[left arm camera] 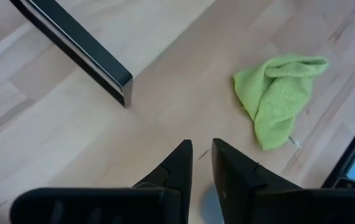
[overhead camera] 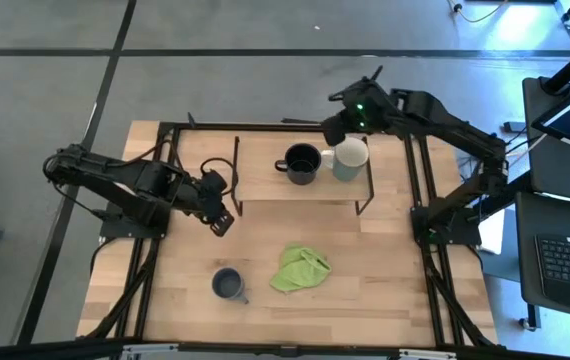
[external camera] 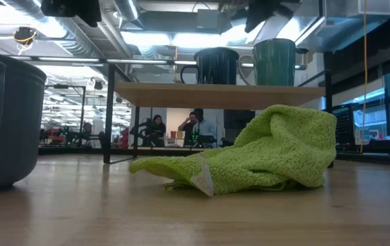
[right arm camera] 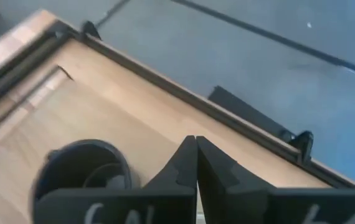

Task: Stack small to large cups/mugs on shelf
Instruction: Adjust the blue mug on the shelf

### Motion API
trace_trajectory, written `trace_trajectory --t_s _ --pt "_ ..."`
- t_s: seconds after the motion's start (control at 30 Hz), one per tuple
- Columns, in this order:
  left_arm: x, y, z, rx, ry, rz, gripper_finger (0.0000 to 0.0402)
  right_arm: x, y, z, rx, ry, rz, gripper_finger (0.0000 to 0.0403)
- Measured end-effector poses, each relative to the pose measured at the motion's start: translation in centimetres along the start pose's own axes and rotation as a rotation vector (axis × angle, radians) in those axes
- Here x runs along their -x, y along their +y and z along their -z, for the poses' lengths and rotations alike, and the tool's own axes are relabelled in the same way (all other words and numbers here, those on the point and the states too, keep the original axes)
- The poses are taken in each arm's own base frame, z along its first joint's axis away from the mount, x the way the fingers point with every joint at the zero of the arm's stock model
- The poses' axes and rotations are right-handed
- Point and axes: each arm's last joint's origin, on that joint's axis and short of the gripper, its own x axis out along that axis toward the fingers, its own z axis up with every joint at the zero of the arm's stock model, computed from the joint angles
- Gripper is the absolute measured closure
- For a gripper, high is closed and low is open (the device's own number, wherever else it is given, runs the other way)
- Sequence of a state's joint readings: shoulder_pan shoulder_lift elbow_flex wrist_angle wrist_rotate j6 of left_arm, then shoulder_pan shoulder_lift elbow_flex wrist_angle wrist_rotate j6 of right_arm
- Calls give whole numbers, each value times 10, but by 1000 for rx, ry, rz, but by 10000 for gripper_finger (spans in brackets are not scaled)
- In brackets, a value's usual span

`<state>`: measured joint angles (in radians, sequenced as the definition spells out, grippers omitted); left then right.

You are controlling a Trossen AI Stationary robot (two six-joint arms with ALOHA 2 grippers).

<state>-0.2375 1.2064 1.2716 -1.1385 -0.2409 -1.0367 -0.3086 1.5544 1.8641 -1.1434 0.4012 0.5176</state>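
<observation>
The light-wood shelf (overhead camera: 265, 180) stands at the table's far middle. The black mug (overhead camera: 302, 162) and the larger green mug (overhead camera: 350, 158) stand side by side on its right half, also seen in the low view as black mug (external camera: 215, 66) and green mug (external camera: 275, 61). The small grey-blue mug (overhead camera: 228, 284) stands upright on the tabletop near the front, left of the lime-green cloth (overhead camera: 300, 268). My left gripper (overhead camera: 222, 222) hovers by the shelf's near left corner, open by a narrow gap (left arm camera: 202, 148). My right gripper (overhead camera: 334, 130) is shut (right arm camera: 194, 138) above the shelf's far edge, beside the black mug (right arm camera: 81, 168).
The cloth (external camera: 263, 154) lies bunched on the table in front of the shelf. Black frame rails (overhead camera: 420, 200) run along the table's left and right sides. The shelf's black rod leg (left arm camera: 78, 43) is close ahead of my left gripper. People sit in the room behind (external camera: 198, 126).
</observation>
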Motion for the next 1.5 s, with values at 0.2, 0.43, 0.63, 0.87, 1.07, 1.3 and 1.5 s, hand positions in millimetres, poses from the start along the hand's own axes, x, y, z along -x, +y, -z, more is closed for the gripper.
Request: trace_trajectory --t_s 0.2,0.43,0.63,0.87,1.07,1.3,1.5 --pt "0 -1 0 -16 14 18 345 -29 -6 -6 13 98 -9 401" --pt "-1 2 -5 -20 6 8 345 -62 -10 -5 80 328 22 402" --pt "-3 3 -11 -33 -15 17 345 -77 -2 -4 107 407 -35 402" --pt "-4 6 -14 -37 -20 9 345 -75 0 -2 105 454 -57 402" --pt "-4 7 -16 -51 -23 3 345 -71 6 4 122 499 -86 402" --pt "-5 9 -20 -61 -30 -3 345 -67 17 10 145 515 -122 402" --pt "-5 8 -22 -68 -46 12 345 -67 16 10 155 494 -86 400"
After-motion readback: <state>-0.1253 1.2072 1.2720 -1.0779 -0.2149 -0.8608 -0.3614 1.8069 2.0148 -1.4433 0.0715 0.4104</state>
